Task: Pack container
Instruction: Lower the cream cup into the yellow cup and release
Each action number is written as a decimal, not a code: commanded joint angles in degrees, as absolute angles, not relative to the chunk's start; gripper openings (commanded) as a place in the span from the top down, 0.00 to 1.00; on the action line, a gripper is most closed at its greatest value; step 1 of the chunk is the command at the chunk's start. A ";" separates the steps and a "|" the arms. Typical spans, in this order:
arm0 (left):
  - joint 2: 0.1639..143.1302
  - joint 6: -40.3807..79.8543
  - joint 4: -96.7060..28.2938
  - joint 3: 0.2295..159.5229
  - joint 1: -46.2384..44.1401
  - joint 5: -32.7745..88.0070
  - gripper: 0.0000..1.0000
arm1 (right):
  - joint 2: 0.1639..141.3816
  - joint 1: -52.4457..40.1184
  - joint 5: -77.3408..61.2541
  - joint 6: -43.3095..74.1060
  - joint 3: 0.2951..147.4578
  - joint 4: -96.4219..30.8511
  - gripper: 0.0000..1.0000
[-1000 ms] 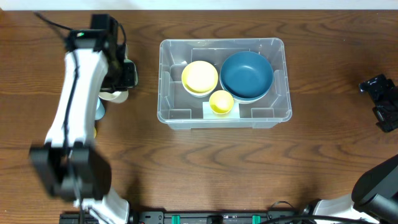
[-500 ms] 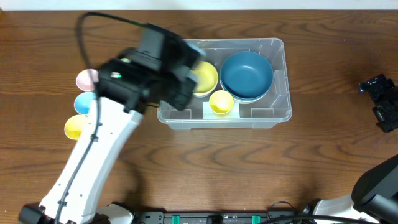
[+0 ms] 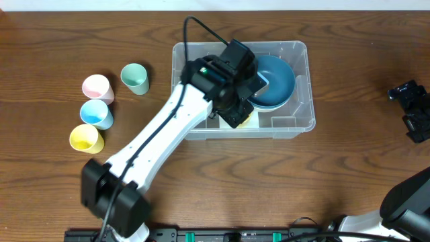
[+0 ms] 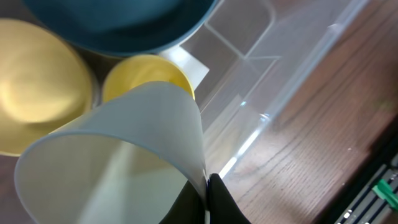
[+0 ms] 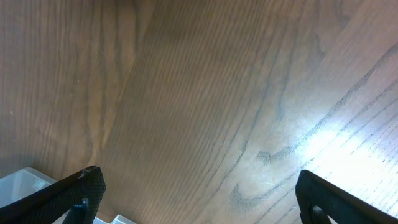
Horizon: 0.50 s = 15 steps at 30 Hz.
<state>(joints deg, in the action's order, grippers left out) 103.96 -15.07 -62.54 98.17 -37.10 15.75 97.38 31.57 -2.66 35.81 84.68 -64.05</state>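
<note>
Container, clear plastic, sits mid-table and holds a dark blue bowl, a wide yellow bowl and a small yellow bowl. Over its middle the left gripper pinches the wall of a white cup above the small yellow bowl, and from overhead the arm hides most of both yellow bowls. Left of the container stand a pink cup, a green cup, a blue cup and a yellow cup. Well to the container's right, the right gripper has its fingers spread wide, holding nothing.

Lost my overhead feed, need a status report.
Left end effector shut on pale cup, over container. Right end effector open, empty. Yellow cup directly below; yellow bowl, blue bowl alongside.
</note>
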 commanded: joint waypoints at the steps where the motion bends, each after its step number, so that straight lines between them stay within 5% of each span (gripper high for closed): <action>1: 106.21 -16.14 -62.39 98.63 -37.21 16.01 0.94 | 97.62 31.97 -2.59 36.62 84.97 -64.10 0.01; 12: 107.33 -16.93 -60.64 98.59 -37.21 15.86 0.94 | 97.62 31.97 -2.59 36.62 84.97 -64.10 0.01; 13: 107.33 -16.93 -60.55 98.59 -37.21 15.86 0.92 | 97.62 31.97 -2.59 36.62 84.97 -64.10 0.01; 15: 107.33 -16.93 -60.49 98.59 -37.21 15.86 0.73 | 97.62 31.97 -2.59 36.62 84.97 -64.10 0.01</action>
